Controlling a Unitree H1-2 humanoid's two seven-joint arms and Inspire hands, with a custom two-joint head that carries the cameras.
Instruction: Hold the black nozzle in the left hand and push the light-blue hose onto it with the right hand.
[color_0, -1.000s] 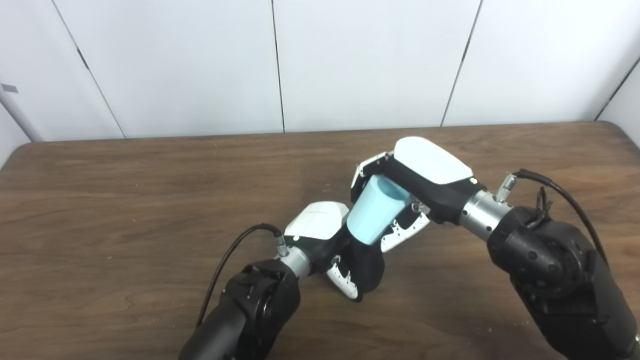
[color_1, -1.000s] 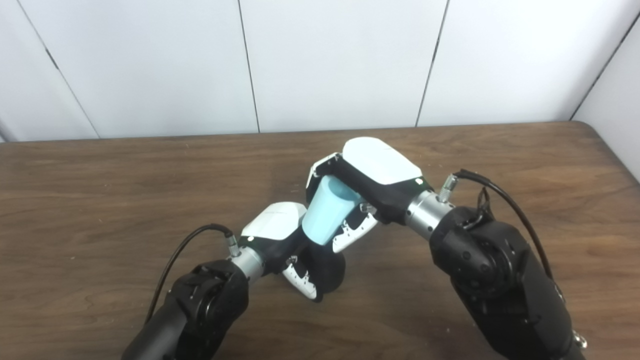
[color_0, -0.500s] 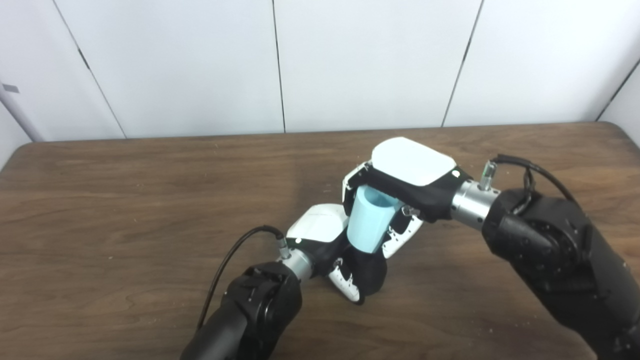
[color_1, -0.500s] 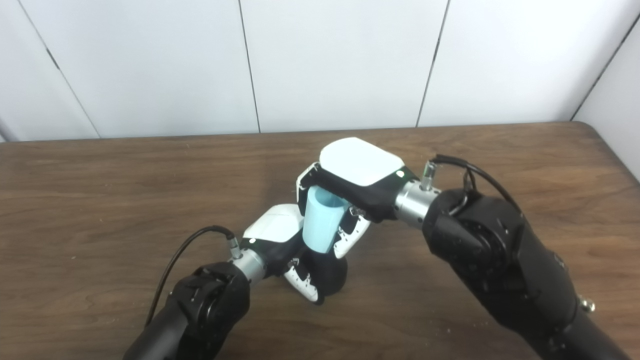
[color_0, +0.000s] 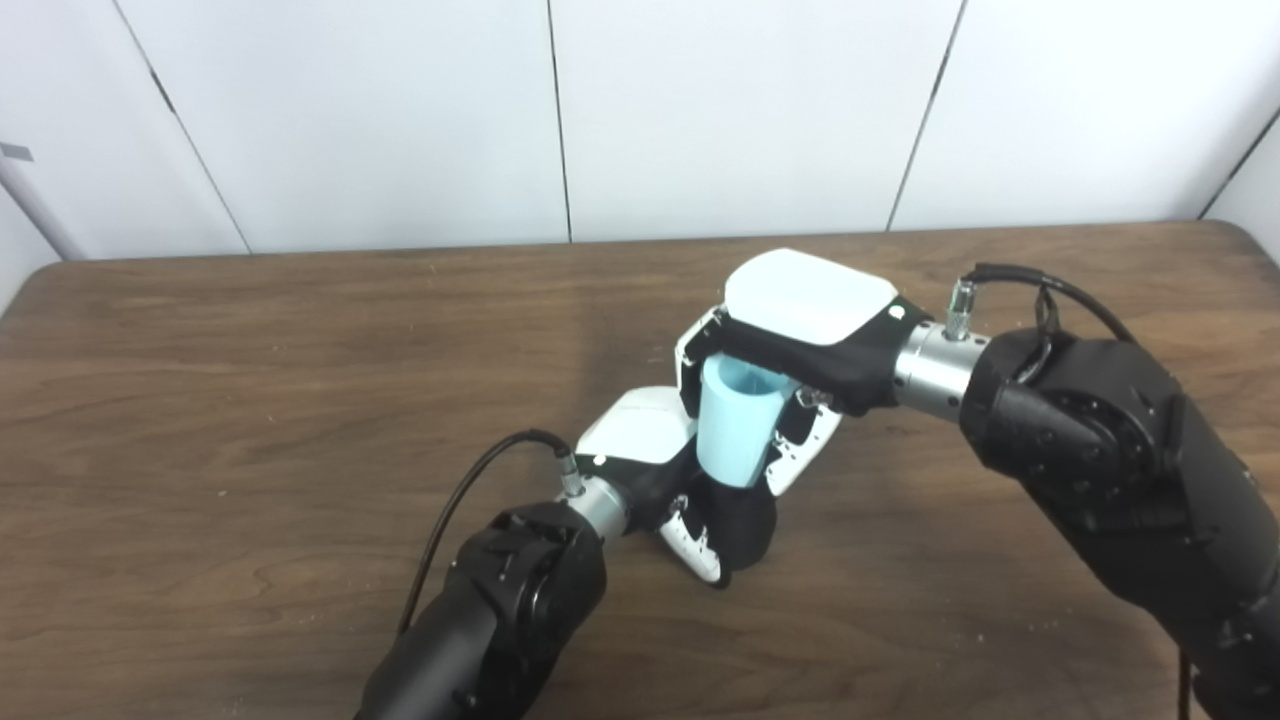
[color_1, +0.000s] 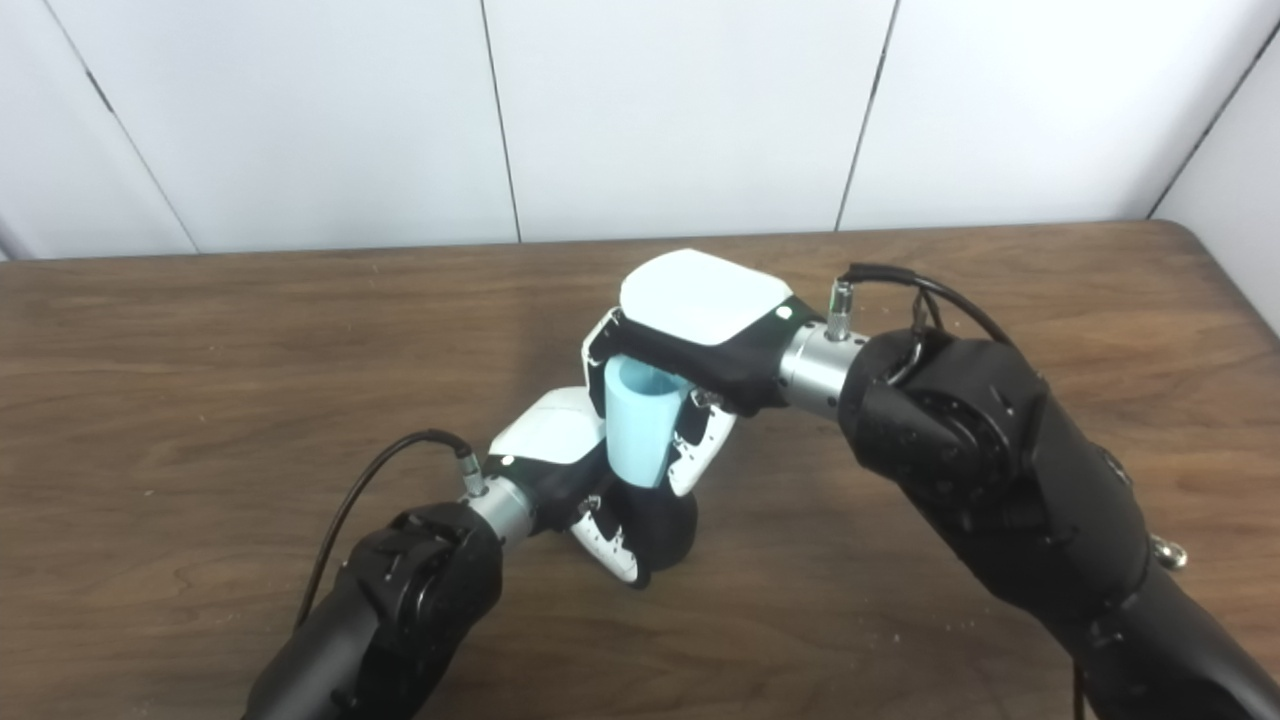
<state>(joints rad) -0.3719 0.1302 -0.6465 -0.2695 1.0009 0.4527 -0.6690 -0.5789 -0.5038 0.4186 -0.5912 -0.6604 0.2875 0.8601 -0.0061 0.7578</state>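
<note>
Currently the black nozzle (color_0: 742, 522) is gripped by the left hand (color_0: 668, 470), braced low against the surface (color_0: 250, 380); directly above the nozzle, the light-blue hose (color_0: 733, 425) is clasped upright in the right hand (color_0: 790, 345) so it can be pressed straight down.

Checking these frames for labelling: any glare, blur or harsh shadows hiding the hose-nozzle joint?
Left eye view: even light, sharp, soft shadow beside the left hand; black nozzle lacks detail. Right eye view: no glare on the light-blue hose; right hand shades its top.
</note>
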